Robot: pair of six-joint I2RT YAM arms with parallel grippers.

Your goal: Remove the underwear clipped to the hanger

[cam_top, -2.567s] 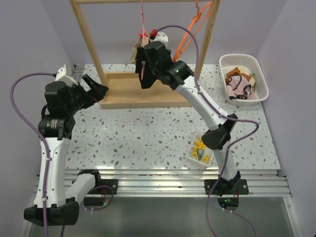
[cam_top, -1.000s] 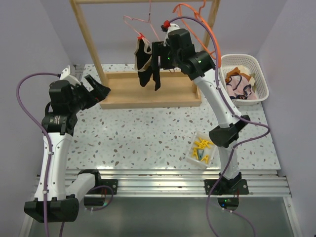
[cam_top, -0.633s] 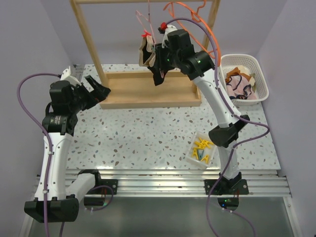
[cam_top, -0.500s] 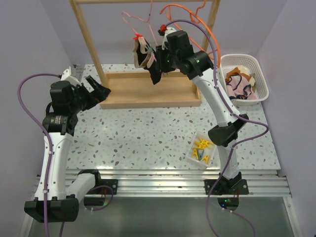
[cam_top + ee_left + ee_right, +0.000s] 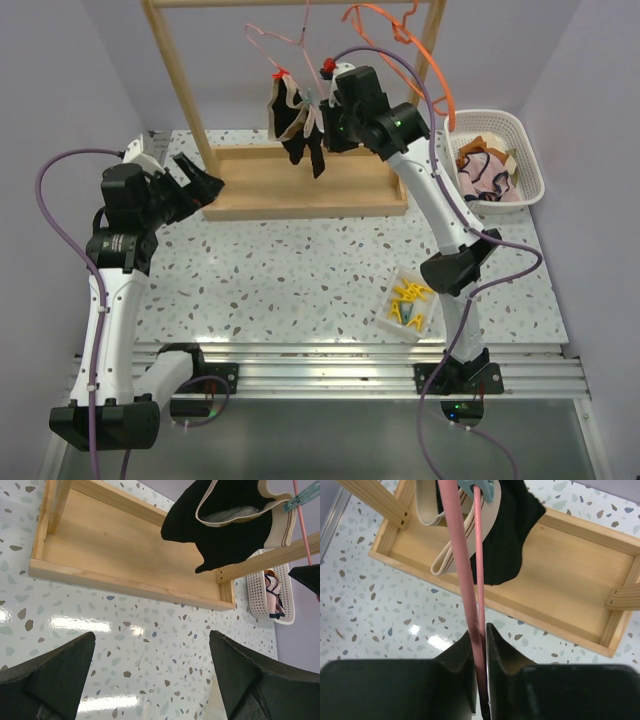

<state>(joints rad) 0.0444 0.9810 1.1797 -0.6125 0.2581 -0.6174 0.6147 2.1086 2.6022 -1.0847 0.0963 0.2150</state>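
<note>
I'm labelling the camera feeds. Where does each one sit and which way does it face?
Top: above and behind the robot, looking down on table, rack, briefs; left arm, right arm show.
Left wrist: low, facing the rack base; open left jaws at bottom corners.
Right wrist: raised, looking down along the hanger; right jaws closed on it.
Shared: both wrist views show the black briefs and rack base.

One wooden rack (image 5: 300,195) on one bench (image 5: 280,280). Two hangers: one pink hanger (image 5: 461,560), one orange hanger (image 5: 443,78). Two briefs: one black brief (image 5: 215,535) clipped up, one pink brief (image 5: 485,180) in the single white basket (image 5: 530,150). One tray (image 5: 392,318) of yellow clips (image 5: 410,295), too bunched to count. Two arms: left arm (image 5: 110,300), right arm (image 5: 440,215).
</note>
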